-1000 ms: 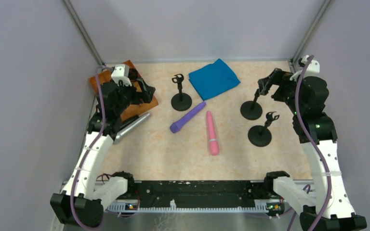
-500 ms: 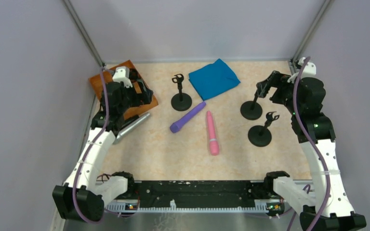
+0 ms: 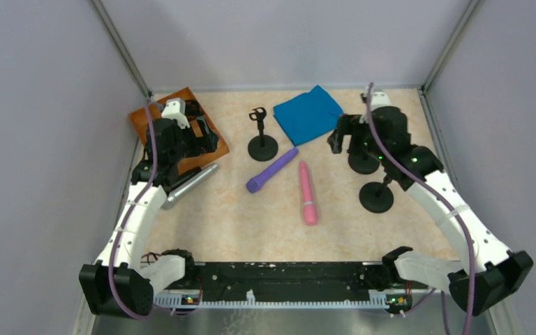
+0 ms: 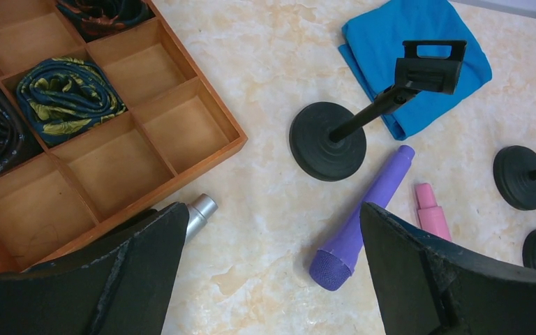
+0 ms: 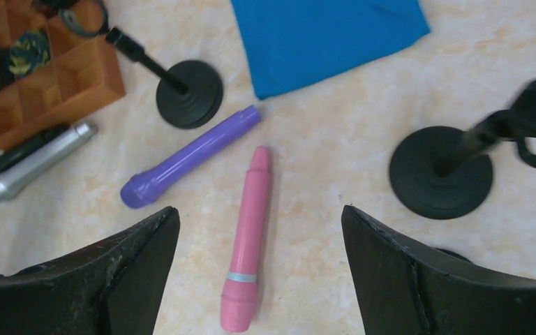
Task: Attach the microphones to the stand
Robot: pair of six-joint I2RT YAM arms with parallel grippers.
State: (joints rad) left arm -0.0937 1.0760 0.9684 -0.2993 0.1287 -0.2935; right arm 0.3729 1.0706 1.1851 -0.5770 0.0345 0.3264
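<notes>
1. Left tool [image 4: 271, 213] spread wide, empty, at frame left.
2. Right tool [image 5: 259, 211] spread wide too, gripping nothing.
3. Purple microphone [image 3: 272, 169] and pink microphone [image 3: 308, 193] lie centre-frame on the worktop [image 3: 237, 223], apart from the stands [image 3: 262, 145].

Beige marbled table [image 3: 251, 223], wooden compartment tray [image 3: 185, 95] at 10 o'clock, blue cloth [image 3: 310, 114] at 12, black stand [image 3: 262, 146] at 11, second stand [image 3: 376, 197] and third stand [image 3: 361, 165] at 3, silver microphone [image 3: 192, 185] at 9 beside the tray, purple microphone [image 3: 272, 170] and pink microphone [image 3: 308, 193] side by side near centre
</notes>
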